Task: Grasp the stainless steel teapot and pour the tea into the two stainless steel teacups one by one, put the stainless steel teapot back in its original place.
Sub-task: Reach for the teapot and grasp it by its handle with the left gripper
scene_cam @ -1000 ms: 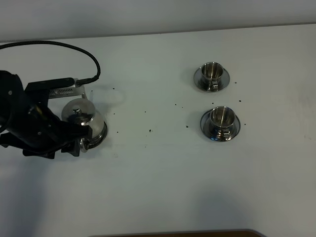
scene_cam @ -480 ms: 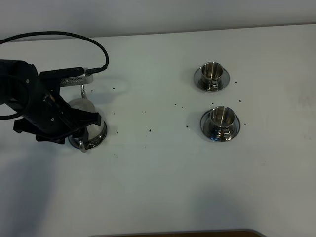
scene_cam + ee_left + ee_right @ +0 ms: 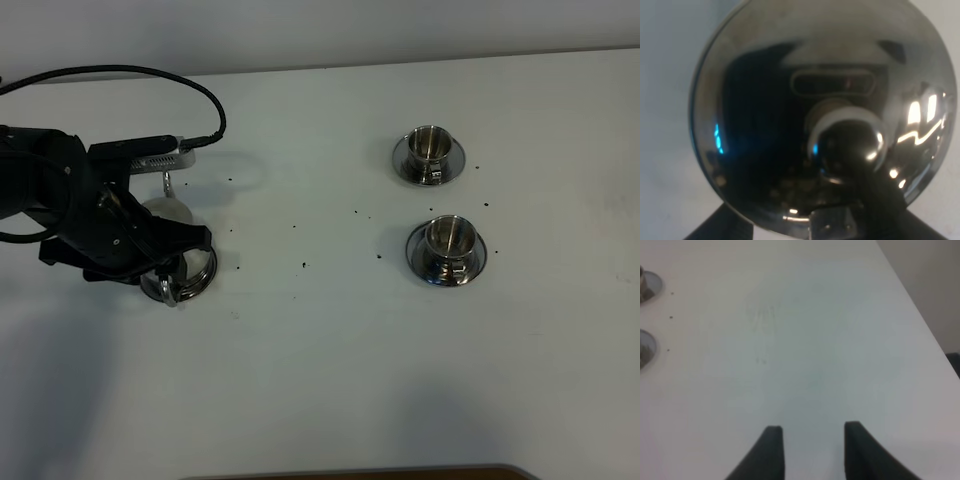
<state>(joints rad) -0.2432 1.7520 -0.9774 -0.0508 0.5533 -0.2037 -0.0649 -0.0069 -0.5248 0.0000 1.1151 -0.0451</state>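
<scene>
White table (image 3: 330, 350) with little dark specks (image 3: 304, 265) on it. At the left sits the shiny round teapot (image 3: 172, 211), under the left pincer (image 3: 165, 258), whose jaws are wide. The lid has a round knob (image 3: 850, 142). At the right stand the far cup (image 3: 431, 146) and the near cup (image 3: 447, 235), small and shiny. I cannot tell what is inside them. The right pincer (image 3: 812, 427) is narrow, over bare table.

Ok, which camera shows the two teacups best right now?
Exterior high: the far teacup and near teacup both sit whole and unobstructed on their saucers. Right wrist catches only slivers of their saucers at the frame edge. Left wrist is filled by the teapot, no cups.
</scene>
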